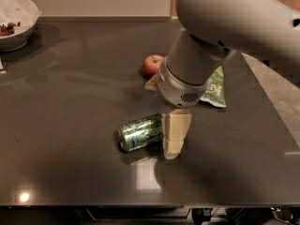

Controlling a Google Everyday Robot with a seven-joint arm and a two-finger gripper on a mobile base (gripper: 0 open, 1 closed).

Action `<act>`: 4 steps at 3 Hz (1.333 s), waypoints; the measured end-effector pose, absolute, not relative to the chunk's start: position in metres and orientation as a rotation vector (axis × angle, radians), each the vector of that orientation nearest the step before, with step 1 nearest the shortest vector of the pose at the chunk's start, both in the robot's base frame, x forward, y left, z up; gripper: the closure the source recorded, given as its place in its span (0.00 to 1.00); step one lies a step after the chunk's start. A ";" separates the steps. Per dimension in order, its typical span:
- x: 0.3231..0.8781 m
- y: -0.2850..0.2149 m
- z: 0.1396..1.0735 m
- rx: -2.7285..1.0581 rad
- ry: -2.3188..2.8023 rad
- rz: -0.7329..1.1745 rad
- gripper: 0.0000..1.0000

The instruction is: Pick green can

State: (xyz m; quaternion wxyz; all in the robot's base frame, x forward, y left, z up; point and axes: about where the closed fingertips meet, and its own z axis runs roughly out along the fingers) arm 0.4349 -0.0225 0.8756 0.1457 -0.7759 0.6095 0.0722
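Observation:
The green can [139, 133] lies on its side on the dark table [65, 107], near the front middle, its silver end facing front-left. My gripper [175, 136] hangs from the large grey arm and points down at the can's right end, touching or just covering that end. The arm hides the table behind the gripper.
A red apple [152, 65] sits behind the can, partly beside the arm. A green chip bag [214, 89] lies to the right, half hidden by the arm. A white bowl [16, 20] with dark bits stands at the far left corner. The table's front edge runs close below.

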 end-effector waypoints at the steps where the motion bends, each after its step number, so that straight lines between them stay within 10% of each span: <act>1: 0.427 -0.013 0.862 -2.288 1.734 0.199 0.00; 2: 0.420 -0.005 0.850 -2.330 1.718 0.193 0.00; 4: 0.416 -0.001 0.842 -2.368 1.723 0.189 0.42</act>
